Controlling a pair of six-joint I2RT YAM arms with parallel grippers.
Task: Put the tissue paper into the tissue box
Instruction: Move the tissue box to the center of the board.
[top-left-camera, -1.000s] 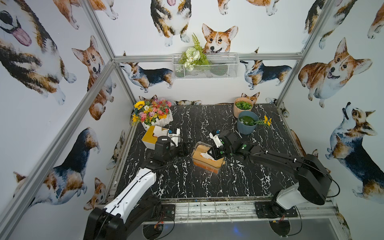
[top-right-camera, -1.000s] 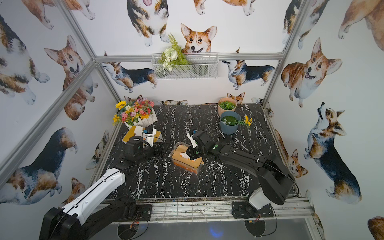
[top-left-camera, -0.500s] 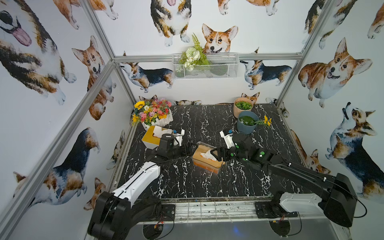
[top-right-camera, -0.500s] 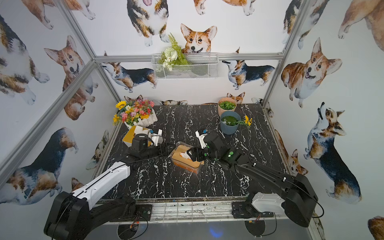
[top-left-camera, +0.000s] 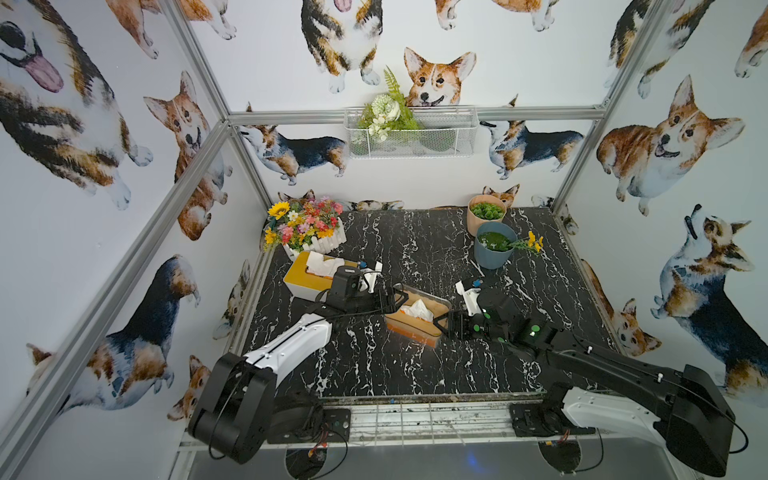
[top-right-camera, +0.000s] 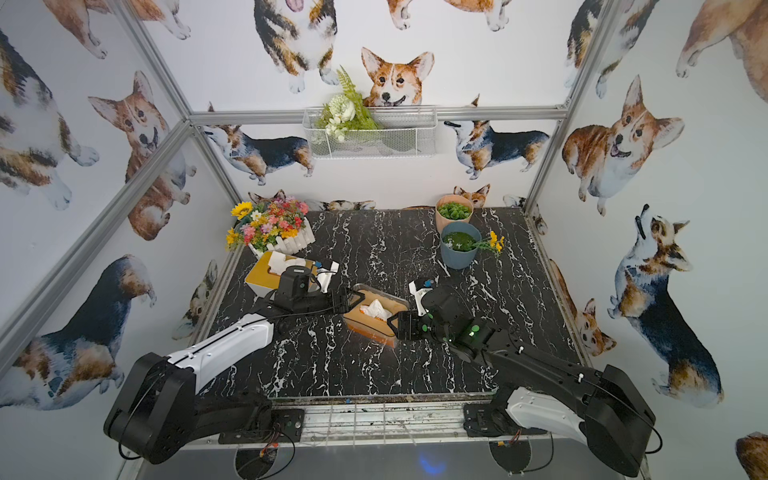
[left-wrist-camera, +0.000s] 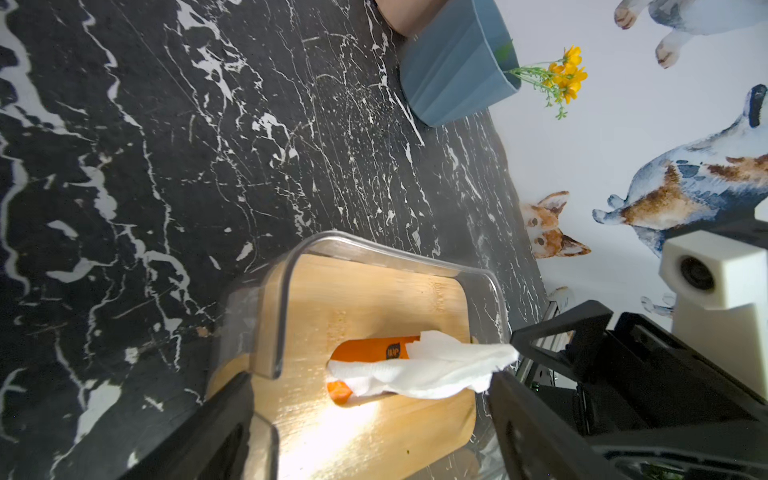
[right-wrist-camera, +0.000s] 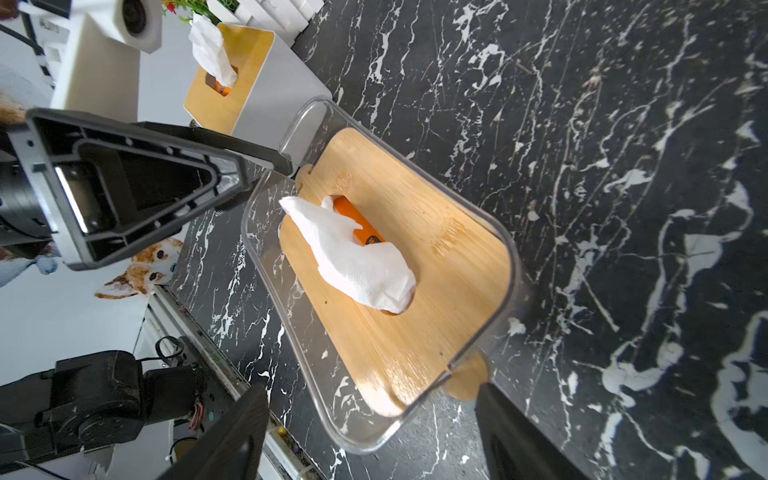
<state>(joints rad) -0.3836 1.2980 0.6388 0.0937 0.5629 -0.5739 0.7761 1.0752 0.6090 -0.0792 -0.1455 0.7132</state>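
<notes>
The tissue box (top-left-camera: 405, 326) (top-right-camera: 361, 318) is a clear plastic case with a bamboo lid, lying mid-table. White tissue paper (top-left-camera: 417, 309) (left-wrist-camera: 424, 368) (right-wrist-camera: 357, 253) sticks up out of the lid's slot, over an orange pack inside. My left gripper (top-left-camera: 395, 297) (left-wrist-camera: 370, 432) stands open at the box's left end, its fingers either side of the lid, holding nothing. At the box's right end my right gripper (top-left-camera: 442, 326) (right-wrist-camera: 374, 436) is open too, its fingers astride the near corner without gripping.
A white tissue box with a bamboo lid (top-left-camera: 309, 276) stands at the back left behind my left wrist. Beside it is a flower planter (top-left-camera: 307, 226). A blue pot (top-left-camera: 492, 249) and a pink pot (top-left-camera: 485, 214) stand at the back right.
My right gripper has opened and drawn back from over the lid to the box's right end. The left gripper has opened wider and edged toward the box. The tissue stays in the slot.
</notes>
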